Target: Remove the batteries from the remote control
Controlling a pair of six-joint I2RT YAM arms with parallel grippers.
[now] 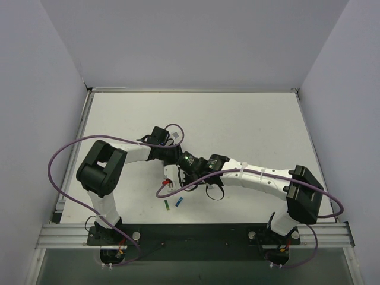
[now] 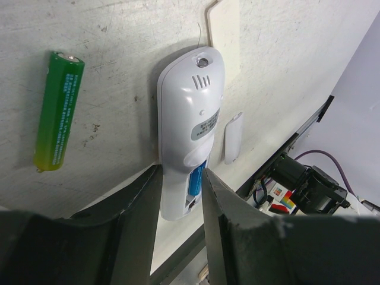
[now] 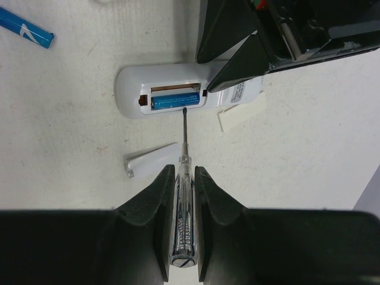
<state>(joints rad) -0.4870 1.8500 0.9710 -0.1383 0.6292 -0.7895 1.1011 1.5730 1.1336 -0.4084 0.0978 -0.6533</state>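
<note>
In your right wrist view, the remote control (image 3: 133,95) lies back-up in the upper middle of the frame with its battery compartment (image 3: 172,88) uncovered. One blue cell (image 3: 175,101) sits in the lower slot, and the slot above it shows its bare floor and a spring. The battery cover (image 3: 151,155) lies on the table (image 3: 309,178) just below the remote, apart from it. Your right gripper (image 3: 183,172) is clamped narrowly on the clear handle of a screwdriver (image 3: 183,208). Its shaft points up the frame, and the tip touches the blue cell at the compartment's lower edge. Your left gripper (image 2: 181,178) is part open over the remote's middle, beside the compartment, not gripping the remote. In the left wrist view the blue cell shows between those fingers. A loose blue battery (image 3: 27,28) rests on the table at the upper left of the right wrist view, well apart from the remote. A green battery (image 2: 58,111) lies at the left of the left wrist view, apart from the remote. From the top camera, both loose cells lie side by side just below the two wrists, near the frame's centre.
</note>
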